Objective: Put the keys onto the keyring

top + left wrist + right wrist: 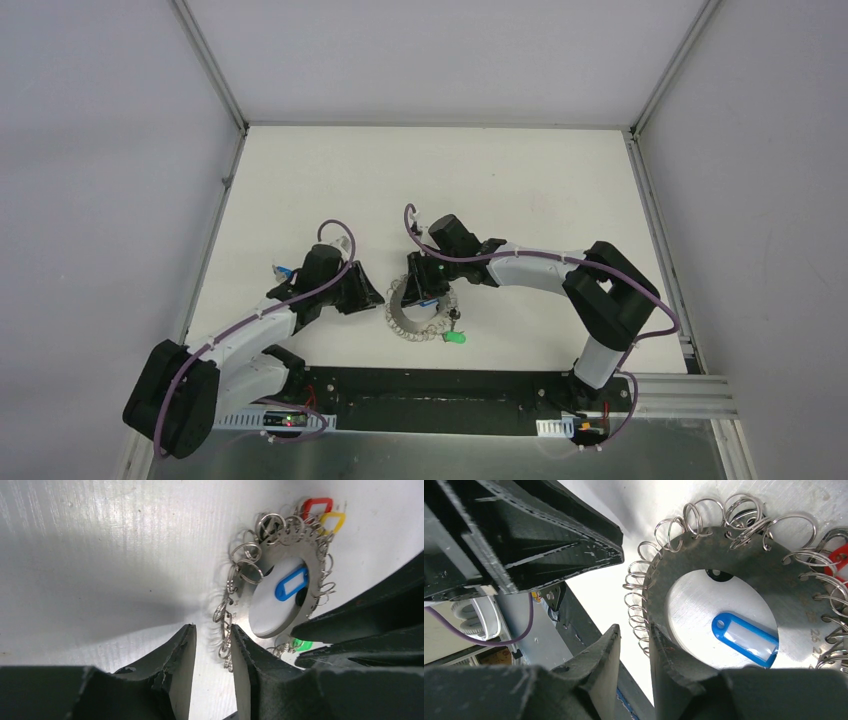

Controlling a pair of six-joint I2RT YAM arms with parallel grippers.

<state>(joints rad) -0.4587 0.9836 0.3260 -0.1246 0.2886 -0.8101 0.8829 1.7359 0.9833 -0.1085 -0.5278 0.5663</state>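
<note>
the keyring (420, 316) is on the counter (500, 180), between the two sets of fingers. the left fingers (186, 645) are held apart, and bare counter is seen in the gap. some small wire loops (226, 645) lie just by the inner side of one finger, but nothing is pinched. the right fingers (610, 650) are a little apart too, with edge loops in their gap and one finger laid against the ring's flat rim. it cannot be told if the ring is clamped there.

a blue tag (746, 639) is seen in the ring's hole, just past the right fingers. a red tag (317, 505) and a yellow tag (334, 521) are on the side far from the left fingers. a green tag (300, 644) is at the ring's edge, away from the right fingers.

the ring is likely stiff and hard, so it is best taken by its flat rim. the loops are thin and may slip. the tags are light and easily pushed away. the metal key parts are too small to be made out, and it cannot be told which tags are hooked on.
</note>
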